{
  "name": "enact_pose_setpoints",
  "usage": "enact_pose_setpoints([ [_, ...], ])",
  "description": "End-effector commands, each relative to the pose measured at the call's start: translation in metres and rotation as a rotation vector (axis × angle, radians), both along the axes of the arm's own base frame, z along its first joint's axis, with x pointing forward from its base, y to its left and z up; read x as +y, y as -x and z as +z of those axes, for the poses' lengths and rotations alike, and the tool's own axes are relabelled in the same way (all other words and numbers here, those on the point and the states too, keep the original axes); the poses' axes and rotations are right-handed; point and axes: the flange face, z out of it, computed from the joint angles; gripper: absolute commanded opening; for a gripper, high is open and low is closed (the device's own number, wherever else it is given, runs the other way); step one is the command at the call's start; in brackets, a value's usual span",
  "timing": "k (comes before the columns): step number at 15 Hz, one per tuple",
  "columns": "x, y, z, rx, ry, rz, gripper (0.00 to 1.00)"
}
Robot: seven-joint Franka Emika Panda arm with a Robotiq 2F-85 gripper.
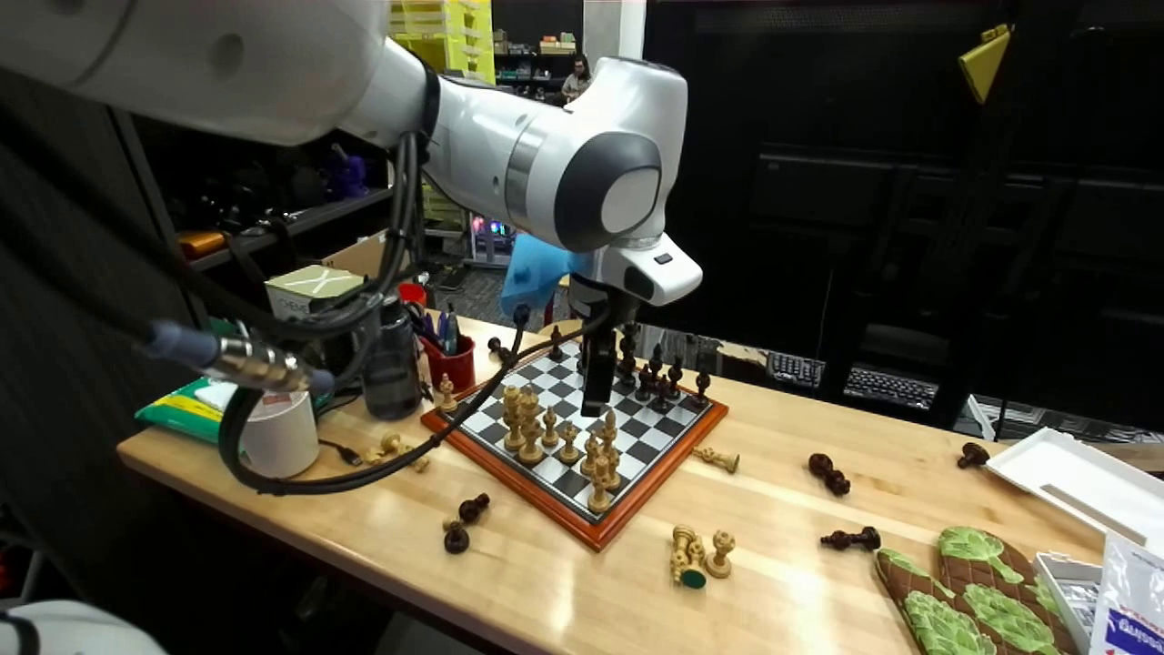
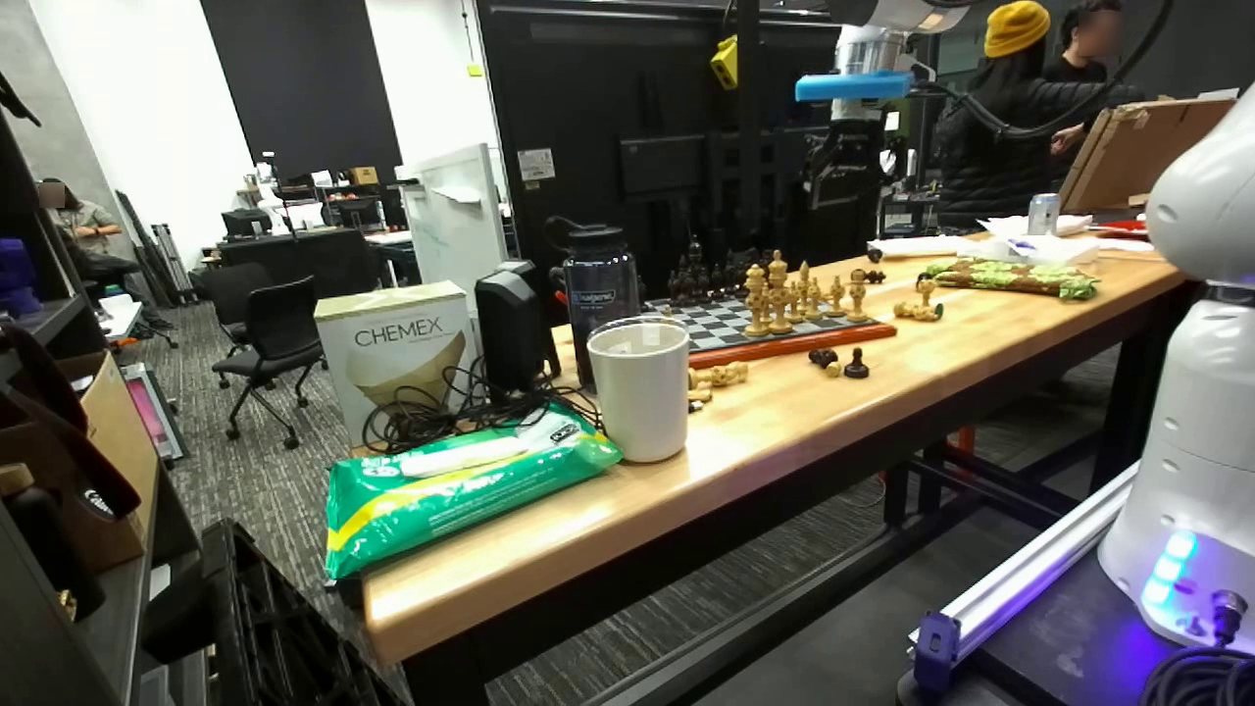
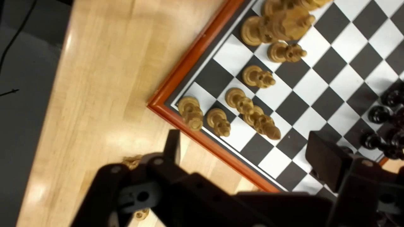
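My gripper [image 3: 248, 143] is open, with nothing between its widely parted fingers [image 3: 325, 160]. It hangs above the chessboard [image 3: 217, 155], pointing down, and in an exterior view the gripper [image 1: 597, 387] appears over the board's middle. Light wooden pieces stand along a corner: a rook-like piece [image 3: 191, 113], a pawn [image 3: 219, 123] and a taller pointed piece [image 3: 266, 127] nearest the jaws. None is touched. Dark pieces [image 3: 378, 114] cluster on the opposite side, partly behind a finger. In an exterior view the gripper [image 2: 845, 172] shows dark against a black background, its fingertips unclear.
Loose light pieces [image 1: 718, 557] and dark pieces [image 1: 852, 539] lie around the board. A white mug [image 2: 639, 392], dark bottle [image 1: 391, 364] and red pen cup [image 1: 450, 364] stand beside it. Green wipes [image 2: 461, 490], a leafy-patterned mitt [image 1: 1009, 619] and a white tray [image 1: 1082, 487] occupy the ends.
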Motion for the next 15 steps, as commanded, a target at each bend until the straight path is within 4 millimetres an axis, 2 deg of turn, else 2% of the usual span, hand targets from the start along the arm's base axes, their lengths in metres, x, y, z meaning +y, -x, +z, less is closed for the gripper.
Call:
enact_pose_setpoints([
  [1, 0.015, 0.019, 0.015, 0.075, -0.022, 0.190, 1.00],
  [9, 0.044, 0.047, 0.022, 0.257, -0.097, 0.621, 1.00],
  [14, 0.045, 0.052, 0.031, 0.336, -0.139, 0.880, 1.00],
  [15, 0.045, 0.051, 0.021, 0.309, -0.134, 0.792, 1.00],
])
